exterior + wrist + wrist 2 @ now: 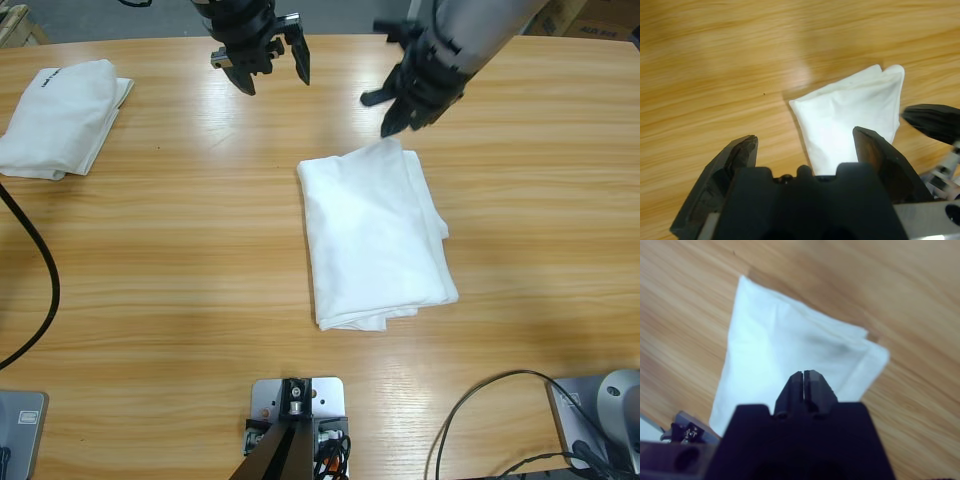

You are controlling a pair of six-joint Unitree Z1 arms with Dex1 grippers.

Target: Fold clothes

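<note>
A white T-shirt [375, 235] lies folded into a rectangle at the middle of the wooden table [180, 250]. My left gripper [272, 68] hovers open above the table's far edge, left of the shirt's far end, and holds nothing. In the left wrist view the shirt [850, 115] lies ahead between the spread jaws of my left gripper [805, 136]. My right gripper [385, 115] hangs just above the shirt's far right corner, shut and empty. The right wrist view has the shut right gripper [803, 374] over the shirt [775, 340].
A second folded white T-shirt [60, 115] with a small black mark rests at the far left. A black cable [45, 290] curves along the left edge and another cable [480, 400] loops at the near right. The right gripper's jaw tip [932, 122] shows in the left wrist view.
</note>
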